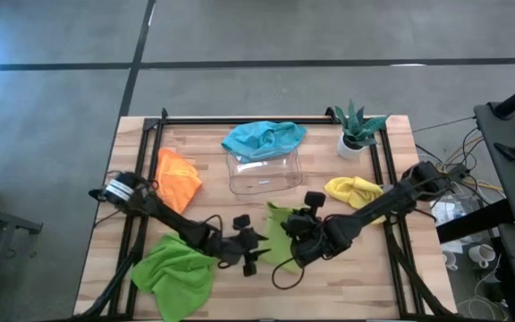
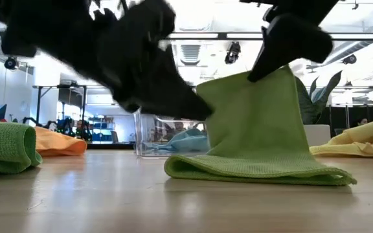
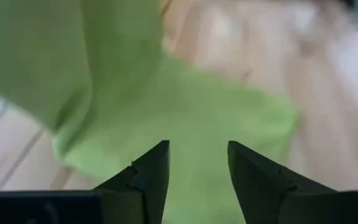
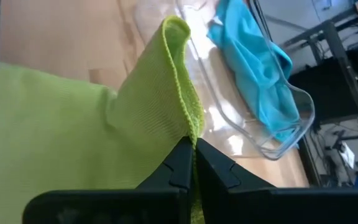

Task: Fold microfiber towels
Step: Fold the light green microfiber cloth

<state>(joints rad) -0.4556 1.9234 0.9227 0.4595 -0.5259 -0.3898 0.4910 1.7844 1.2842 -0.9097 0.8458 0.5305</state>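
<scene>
Between shut right pincer (image 4: 191, 163) tips, ribbed lime green towel (image 4: 73, 124) folds softly.

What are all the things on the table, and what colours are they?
lime green towel: one, table's middle, pinched and lifted.
second lime green towel: one, near left corner.
orange towel: one, left side.
teal towel: one, draped on the tray.
yellow towel: one, right side.
tray: one, clear plastic, back middle.
potted plant: one, green, white pot, back right.
left end effector: dark, open, beside the lifted towel.
right end effector: dark, shut on the towel.
</scene>
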